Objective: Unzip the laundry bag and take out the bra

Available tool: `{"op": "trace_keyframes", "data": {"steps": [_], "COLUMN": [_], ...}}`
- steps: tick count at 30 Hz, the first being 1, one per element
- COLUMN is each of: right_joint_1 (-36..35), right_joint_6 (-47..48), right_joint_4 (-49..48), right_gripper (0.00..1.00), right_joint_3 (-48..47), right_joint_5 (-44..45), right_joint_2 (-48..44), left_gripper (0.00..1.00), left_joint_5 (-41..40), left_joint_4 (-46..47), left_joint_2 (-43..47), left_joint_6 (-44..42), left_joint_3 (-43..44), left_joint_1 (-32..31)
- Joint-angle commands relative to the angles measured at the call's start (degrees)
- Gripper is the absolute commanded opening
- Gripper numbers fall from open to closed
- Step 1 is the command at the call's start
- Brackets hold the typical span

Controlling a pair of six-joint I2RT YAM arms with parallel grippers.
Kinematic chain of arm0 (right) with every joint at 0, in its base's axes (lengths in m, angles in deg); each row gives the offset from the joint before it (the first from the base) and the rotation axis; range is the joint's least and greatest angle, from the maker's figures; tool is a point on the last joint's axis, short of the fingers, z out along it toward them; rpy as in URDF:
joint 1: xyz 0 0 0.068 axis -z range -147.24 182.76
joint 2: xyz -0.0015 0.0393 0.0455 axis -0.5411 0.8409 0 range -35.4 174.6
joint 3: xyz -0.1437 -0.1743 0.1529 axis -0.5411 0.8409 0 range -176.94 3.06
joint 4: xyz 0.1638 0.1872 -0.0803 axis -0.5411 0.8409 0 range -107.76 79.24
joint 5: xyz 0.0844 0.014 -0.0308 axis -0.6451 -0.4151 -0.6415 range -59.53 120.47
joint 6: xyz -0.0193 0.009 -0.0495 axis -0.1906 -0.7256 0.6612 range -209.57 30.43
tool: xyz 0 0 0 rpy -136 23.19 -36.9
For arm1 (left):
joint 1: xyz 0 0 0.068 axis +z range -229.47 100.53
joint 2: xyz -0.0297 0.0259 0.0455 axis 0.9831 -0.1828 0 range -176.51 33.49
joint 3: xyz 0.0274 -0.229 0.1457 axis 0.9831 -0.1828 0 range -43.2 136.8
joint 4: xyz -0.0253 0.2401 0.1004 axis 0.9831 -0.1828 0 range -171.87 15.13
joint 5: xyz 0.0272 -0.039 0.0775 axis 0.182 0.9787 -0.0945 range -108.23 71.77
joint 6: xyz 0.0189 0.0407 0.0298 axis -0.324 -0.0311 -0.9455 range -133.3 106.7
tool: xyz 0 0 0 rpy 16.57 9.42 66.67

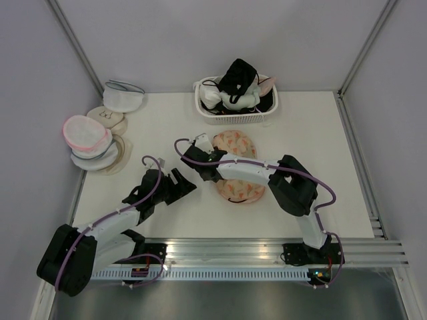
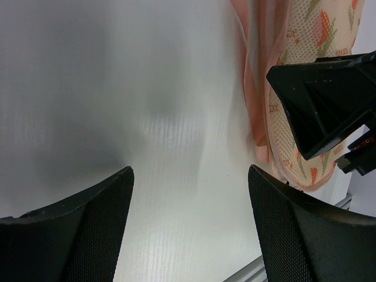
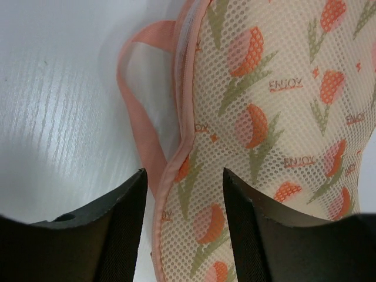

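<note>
The laundry bag (image 1: 235,143) lies flat in the middle of the table, cream mesh with orange flowers and a peach zip edge, and the right arm crosses over its waist. My right gripper (image 1: 202,168) is at the bag's left edge. In the right wrist view the right gripper (image 3: 185,235) is open, its jaws astride the zip edging of the bag (image 3: 270,117), beside a peach strap loop (image 3: 132,100). My left gripper (image 1: 183,183) hovers open just left of the bag. Its wrist view shows the left gripper (image 2: 191,235) over bare table with the bag (image 2: 299,35) at the right. The bra is hidden.
A white basket (image 1: 263,117) with black and white garments stands at the back, just beyond the bag. Round mesh bags (image 1: 90,137) are stacked at the far left, and another (image 1: 123,97) lies behind them. A metal rail (image 1: 267,245) runs along the near edge.
</note>
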Motion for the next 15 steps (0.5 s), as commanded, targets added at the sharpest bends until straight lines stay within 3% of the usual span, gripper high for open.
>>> {"op": "trace_keyframes", "data": {"steps": [1,7,11,15], "right_joint_1": [-0.29,-0.29,-0.47,-0.56], "right_joint_6": [-0.57,-1.28,-1.63,-1.63], "right_joint_4": [1.32,1.24,-0.34,-0.61], "right_gripper": [0.6,0.54,0.32,0.27], "right_joint_3": [0.09,1.66,3.69,3.95], "right_joint_5": [0.52,-0.61,-1.49,-1.5], "right_joint_2": [-1.32,1.49,1.15,1.06], "left_gripper": [0.82,0.83,0.83,0.83], "left_joint_5": [1.22,1.22,1.13,1.13], "left_joint_4": [2.38,2.47,2.47,2.64], "left_joint_2": [-0.59,-0.76,-0.94,-1.2], "left_joint_6": [1.38,1.21,1.21,1.03], "left_joint_3": [0.31,0.31,0.22,0.31], "left_joint_1": [0.29,0.38,0.38,0.38]}}
